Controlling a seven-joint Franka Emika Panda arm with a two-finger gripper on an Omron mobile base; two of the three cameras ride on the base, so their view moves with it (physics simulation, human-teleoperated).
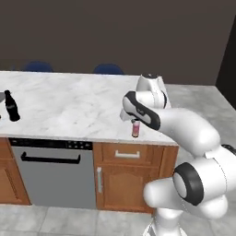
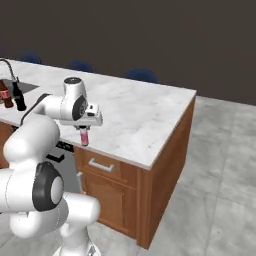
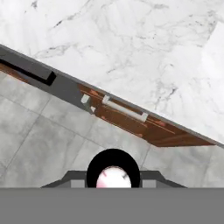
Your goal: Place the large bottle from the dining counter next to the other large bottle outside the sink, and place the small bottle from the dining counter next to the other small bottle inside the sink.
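Marbled counter [image 1: 69, 106] lay below; at its front edge your gripper [image 1: 135, 123] was clamped on the small bottle [image 1: 135, 129], light, slick, best held mid-body.

- My left base cam sits behind the arm, looking forward and down at the tabletop [image 1: 69, 108] and the dishwasher [image 1: 53, 173] front.
- Right base cam looks across the same tabletop [image 2: 145, 115] from the other side, catching its far corner.
- Hand cam looks straight down, close over the tabletop [image 3: 131, 52] edge and the floor [image 3: 39, 144].
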